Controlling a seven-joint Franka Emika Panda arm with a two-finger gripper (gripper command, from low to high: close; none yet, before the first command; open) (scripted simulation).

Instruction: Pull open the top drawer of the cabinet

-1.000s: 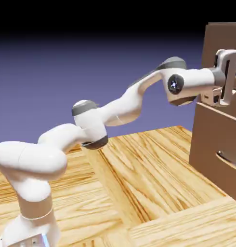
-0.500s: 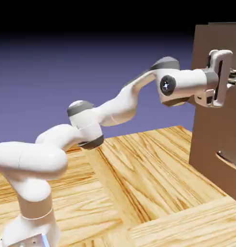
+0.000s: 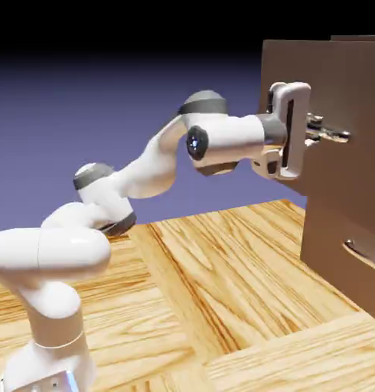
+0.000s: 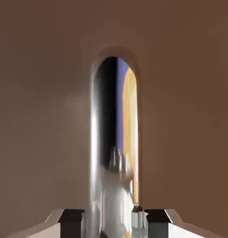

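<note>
The pincer (image 3: 319, 132) is gripping the handle (image 3: 334, 136) of the top drawer (image 3: 328, 84), fingers closed across the bar's length, so the pull is running straight back along the arm.

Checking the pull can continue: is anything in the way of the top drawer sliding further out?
Nothing visible blocks it. The top drawer juts out from the cabinet, the gripper is on its handle, and only open air lies ahead.

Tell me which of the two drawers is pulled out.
The top drawer: its front stands well out from the cabinet, with the tool shut on its silver handle. The lower drawer sits further back.
</note>
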